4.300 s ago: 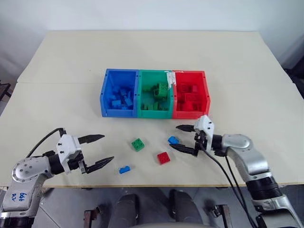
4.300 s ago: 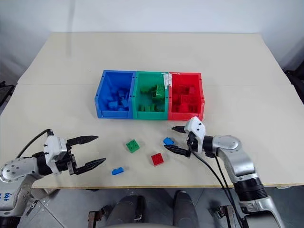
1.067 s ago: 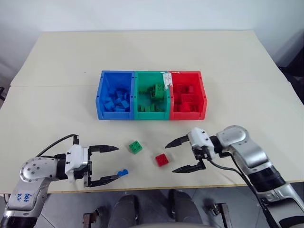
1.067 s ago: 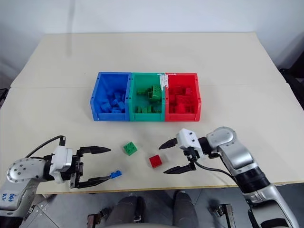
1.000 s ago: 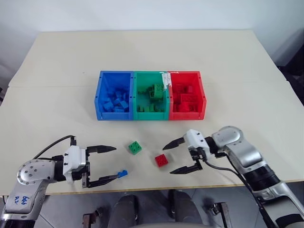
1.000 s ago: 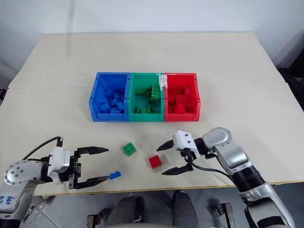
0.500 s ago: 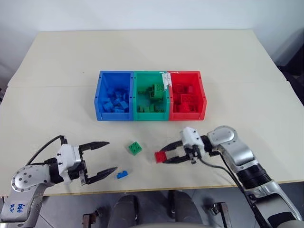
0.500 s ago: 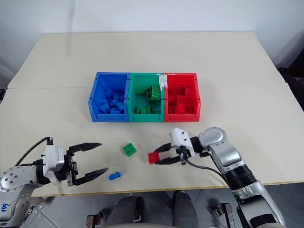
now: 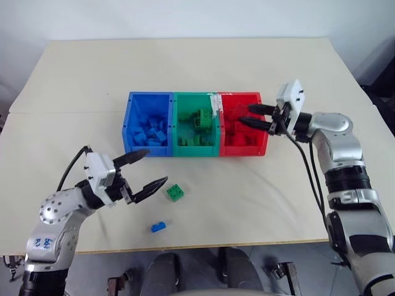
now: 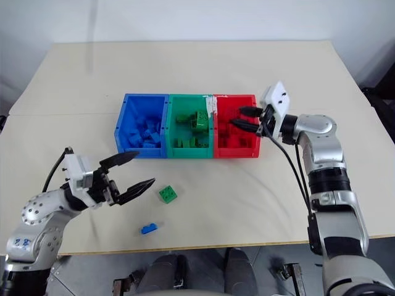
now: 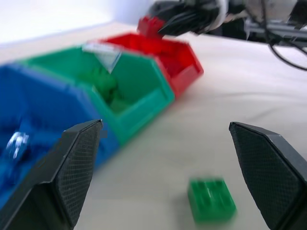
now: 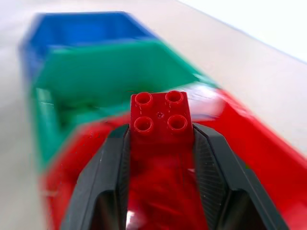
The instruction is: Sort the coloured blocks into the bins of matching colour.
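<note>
The table (image 9: 321, 203) carries the three joined bins in a row: the blue bin (image 9: 128, 123), the green bin (image 9: 175, 120) in the middle and the red bin (image 9: 266, 131), each holding a loose heap of bricks of its own colour.

The right gripper (image 9: 244, 115) reaches in level over the red bin from that bin's outer side, its fingers (image 9: 258, 108) narrowed to the width of one red brick (image 12: 160, 116) and pinching it by two opposite sides. In the right wrist view the brick sits at the fingertips with its four studs facing the camera, the red bin's inside just beyond the tips and the green and blue bins farther on past it. The brick hangs above the heap in the red bin, clear of it.

The left gripper (image 9: 149, 168) hovers over the table on the near side of the bins, its fingers (image 9: 152, 185) spread wide and holding nothing. The green brick (image 9: 175, 193) lies on the table just past the tip of the nearer finger, apart from it. The blue brick (image 9: 158, 227) lies nearer the table's front edge, below that finger and well apart from both tips.
</note>
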### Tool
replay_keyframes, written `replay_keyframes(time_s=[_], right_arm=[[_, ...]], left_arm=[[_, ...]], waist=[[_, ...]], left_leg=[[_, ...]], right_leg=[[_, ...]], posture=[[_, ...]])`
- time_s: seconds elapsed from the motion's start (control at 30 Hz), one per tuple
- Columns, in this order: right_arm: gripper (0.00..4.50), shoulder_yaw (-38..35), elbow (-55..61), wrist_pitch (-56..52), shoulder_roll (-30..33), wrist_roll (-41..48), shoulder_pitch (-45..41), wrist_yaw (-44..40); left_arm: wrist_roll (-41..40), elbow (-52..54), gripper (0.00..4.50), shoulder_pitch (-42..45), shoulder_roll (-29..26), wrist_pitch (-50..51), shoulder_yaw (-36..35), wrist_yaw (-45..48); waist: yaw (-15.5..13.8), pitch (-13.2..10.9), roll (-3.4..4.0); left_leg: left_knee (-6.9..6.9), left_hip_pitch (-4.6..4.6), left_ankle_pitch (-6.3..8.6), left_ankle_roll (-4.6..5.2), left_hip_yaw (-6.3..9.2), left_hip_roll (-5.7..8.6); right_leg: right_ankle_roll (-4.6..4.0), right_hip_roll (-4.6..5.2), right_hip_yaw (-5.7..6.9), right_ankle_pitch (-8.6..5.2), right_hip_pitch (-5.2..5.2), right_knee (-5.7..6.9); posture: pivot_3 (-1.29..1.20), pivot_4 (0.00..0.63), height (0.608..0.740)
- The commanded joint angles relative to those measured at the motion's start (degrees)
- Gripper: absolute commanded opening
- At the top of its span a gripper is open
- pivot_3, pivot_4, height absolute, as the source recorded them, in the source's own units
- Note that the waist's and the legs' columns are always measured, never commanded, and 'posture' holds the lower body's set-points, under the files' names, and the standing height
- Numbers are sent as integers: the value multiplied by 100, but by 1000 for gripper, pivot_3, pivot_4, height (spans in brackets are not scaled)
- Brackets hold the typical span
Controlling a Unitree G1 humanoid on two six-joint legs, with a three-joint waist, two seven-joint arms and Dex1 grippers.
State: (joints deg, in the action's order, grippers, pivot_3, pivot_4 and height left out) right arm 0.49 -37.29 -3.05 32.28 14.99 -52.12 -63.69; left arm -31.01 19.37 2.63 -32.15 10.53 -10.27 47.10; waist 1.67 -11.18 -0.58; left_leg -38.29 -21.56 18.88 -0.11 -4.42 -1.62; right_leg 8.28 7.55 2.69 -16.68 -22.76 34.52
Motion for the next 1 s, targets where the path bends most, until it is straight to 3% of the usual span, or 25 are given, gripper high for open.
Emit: replay_keyframes(time_s=[0.03,0.23,0.43,0.67,0.87,1.0], right_arm=[[2465,-129,-392,306,-9,-91,-219,-20],[4490,-281,-156,536,98,106,-70,-532],[4490,-541,1267,116,502,957,795,-1786],[4490,-866,3193,-245,740,1689,2608,-2020],[4490,-1329,3569,324,788,1819,4073,-2134],[4490,-1508,3496,551,815,1895,4384,-2228]], left_arm=[[87,-12,4500,131,61,-50,123,-16],[98,-45,4500,26,2,-97,-18,35],[93,-235,4500,-400,-149,-304,-454,180],[-57,-799,4500,-1227,-405,-730,-1319,696],[53,-1203,4500,-1638,-663,-1037,-1849,997],[46,-1316,4500,-1753,-773,-1174,-2035,1157]], waist=[[11,0,0],[23,-1,1],[-23,-1,1],[-15,0,0],[-26,0,0],[-19,0,0]], left_leg=[[1,0,0,0,-4,0],[1,0,2,-2,-25,-5],[-3,-1,3,-1,-23,-13],[-1,1,10,-1,-23,-17],[-3,8,13,0,-28,-17],[-2,17,17,2,-25,-19]], right_leg=[[0,0,6,0,-3,0],[0,-1,13,0,-18,3],[0,3,13,0,-18,6],[-1,6,13,0,-17,3],[-1,13,13,0,-12,3],[-1,14,14,0,-3,1]], posture=[[0,150,740],[0,150,740],[0,150,740],[0,150,740],[0,150,740],[0,150,740]])
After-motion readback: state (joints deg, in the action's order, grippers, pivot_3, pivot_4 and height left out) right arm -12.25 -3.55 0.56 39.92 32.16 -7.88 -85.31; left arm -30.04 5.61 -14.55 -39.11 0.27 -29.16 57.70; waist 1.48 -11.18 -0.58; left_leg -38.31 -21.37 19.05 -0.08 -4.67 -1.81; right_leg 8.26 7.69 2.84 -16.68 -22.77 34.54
